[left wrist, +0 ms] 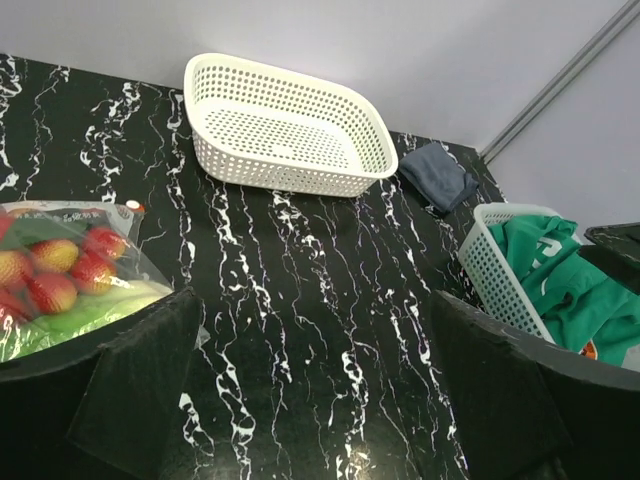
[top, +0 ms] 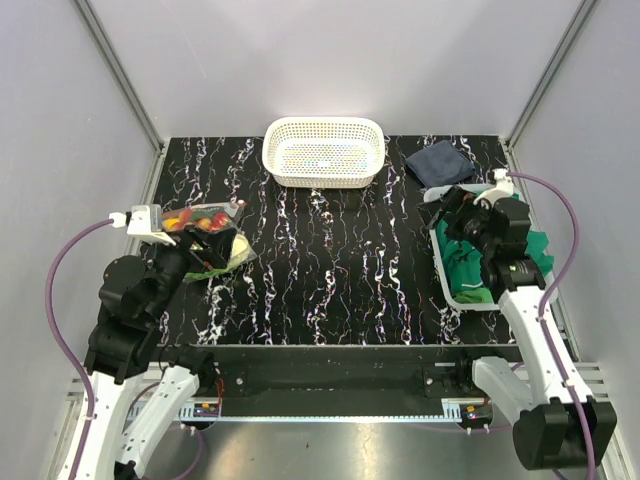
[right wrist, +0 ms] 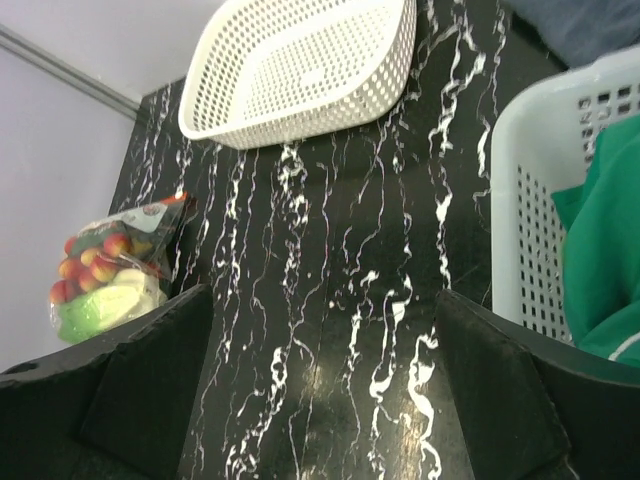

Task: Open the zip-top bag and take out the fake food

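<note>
The zip-top bag (left wrist: pixel 70 300) is clear, crinkly soft plastic. It lies flat on the black marbled counter (top: pixel 330 260), at its left side and close to the left edge. A small red-orange slider (left wrist: pixel 133 206) sits at the bag's upper corner, on the end facing the far wall. The fake food (right wrist: pixel 95 275) is all inside the bag: red and yellow-red strawberries (left wrist: pixel 55 272) bunched together, with pale green leafy lettuce (left wrist: pixel 85 315) lying just beside them on the near side.

Left fingers (left wrist: pixel 135 395) and right fingers (right wrist: pixel 145 385) stand spread wide, empty.
</note>
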`<action>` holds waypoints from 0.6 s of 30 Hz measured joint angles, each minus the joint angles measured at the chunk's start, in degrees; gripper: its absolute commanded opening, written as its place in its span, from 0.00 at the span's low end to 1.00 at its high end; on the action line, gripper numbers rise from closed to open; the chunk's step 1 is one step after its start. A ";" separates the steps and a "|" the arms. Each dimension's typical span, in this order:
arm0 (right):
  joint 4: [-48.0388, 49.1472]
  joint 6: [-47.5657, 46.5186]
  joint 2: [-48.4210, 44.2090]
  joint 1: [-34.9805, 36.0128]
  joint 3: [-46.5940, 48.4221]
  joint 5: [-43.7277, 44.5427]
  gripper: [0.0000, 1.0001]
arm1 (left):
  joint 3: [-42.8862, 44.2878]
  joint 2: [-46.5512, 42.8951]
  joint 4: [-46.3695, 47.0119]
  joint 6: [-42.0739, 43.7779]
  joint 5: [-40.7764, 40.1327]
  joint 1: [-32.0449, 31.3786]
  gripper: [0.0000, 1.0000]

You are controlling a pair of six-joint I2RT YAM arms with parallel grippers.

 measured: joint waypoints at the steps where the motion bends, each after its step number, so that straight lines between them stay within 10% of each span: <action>1: -0.04 0.33 1.11 0.17 0.17 -0.50 1.00 | 0.24 0.00 -0.72 0.04 -0.04 0.00 0.99; 18: 7.34 2.05 41.62 31.12 31.50 1.11 1.00 | 3.80 0.48 -10.73 0.13 -3.72 0.00 0.99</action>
